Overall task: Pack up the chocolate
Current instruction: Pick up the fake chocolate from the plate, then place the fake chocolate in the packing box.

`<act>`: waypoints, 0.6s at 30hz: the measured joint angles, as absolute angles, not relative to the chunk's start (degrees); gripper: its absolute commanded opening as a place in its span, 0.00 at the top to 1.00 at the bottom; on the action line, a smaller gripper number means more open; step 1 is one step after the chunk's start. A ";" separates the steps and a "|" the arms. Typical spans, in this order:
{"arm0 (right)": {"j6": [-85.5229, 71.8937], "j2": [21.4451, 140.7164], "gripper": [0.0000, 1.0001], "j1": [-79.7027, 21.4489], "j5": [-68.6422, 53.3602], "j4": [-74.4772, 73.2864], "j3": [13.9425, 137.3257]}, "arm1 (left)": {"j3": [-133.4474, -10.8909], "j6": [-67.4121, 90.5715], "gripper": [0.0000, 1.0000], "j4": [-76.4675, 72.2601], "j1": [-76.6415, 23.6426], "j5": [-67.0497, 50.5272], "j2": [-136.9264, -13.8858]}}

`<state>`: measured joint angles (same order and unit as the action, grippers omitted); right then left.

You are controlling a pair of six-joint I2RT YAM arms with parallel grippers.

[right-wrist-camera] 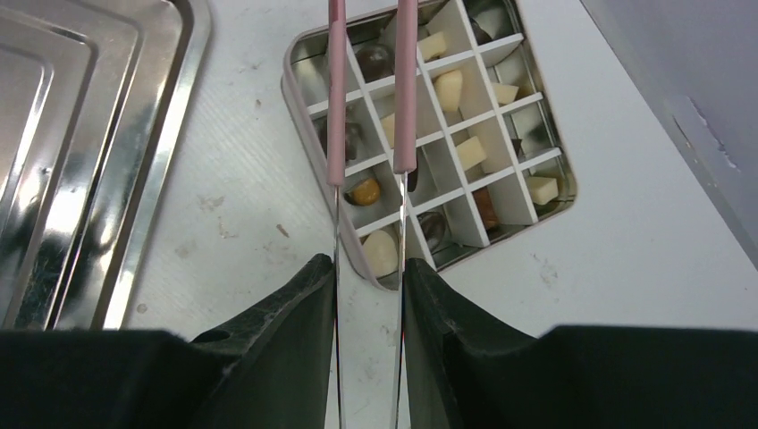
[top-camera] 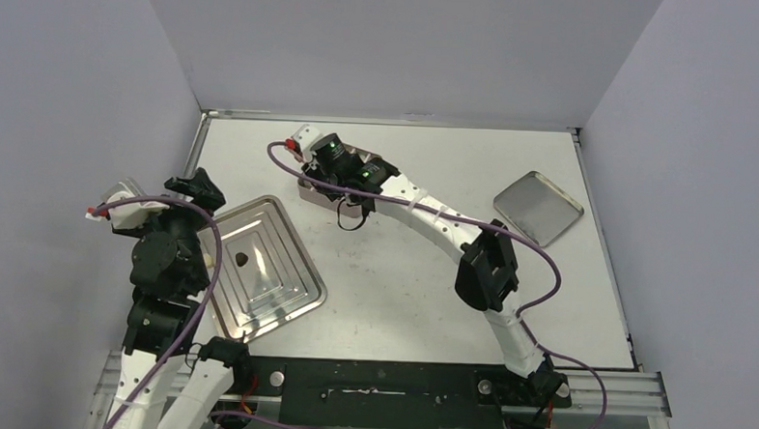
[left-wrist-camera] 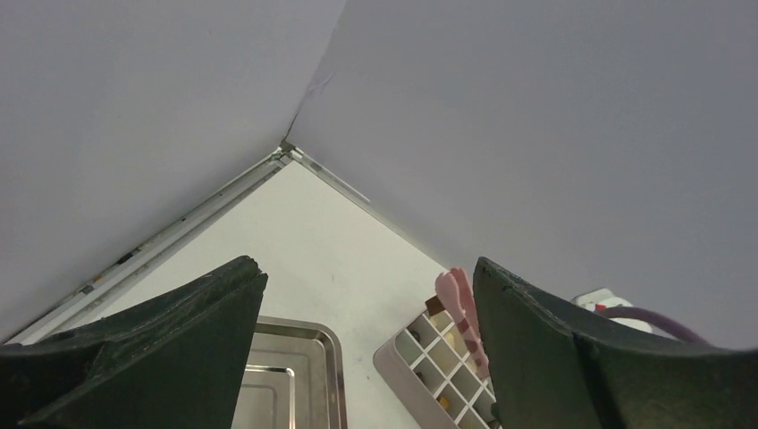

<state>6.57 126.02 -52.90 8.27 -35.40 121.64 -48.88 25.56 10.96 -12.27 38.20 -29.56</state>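
Twelve o'clock: tin (right-wrist-camera: 288, 80) mostly filled; one chocolate (top-camera: 242, 259) waits on the eight o'clock tray (top-camera: 291, 273). The right gripper (right-wrist-camera: 369, 277) clamps tweezers (right-wrist-camera: 407, 89), left gripper (left-wrist-camera: 368, 357) gapes.

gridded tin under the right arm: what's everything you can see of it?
The tin is a shallow square metal box with rounded corners, split by white dividers into small cells. Most visible cells hold one chocolate piece, cream, tan or dark brown; a few look empty. It lies flat and lidless on the white table, apart from the silver tray. Pink-sleeved tweezers in the right gripper reach over it; contact unclear.
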 measured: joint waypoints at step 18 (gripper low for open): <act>4.08 126.26 0.94 -52.18 8.56 -37.28 120.92 | -46.22 25.65 0.15 11.86 -12.27 37.65 -28.93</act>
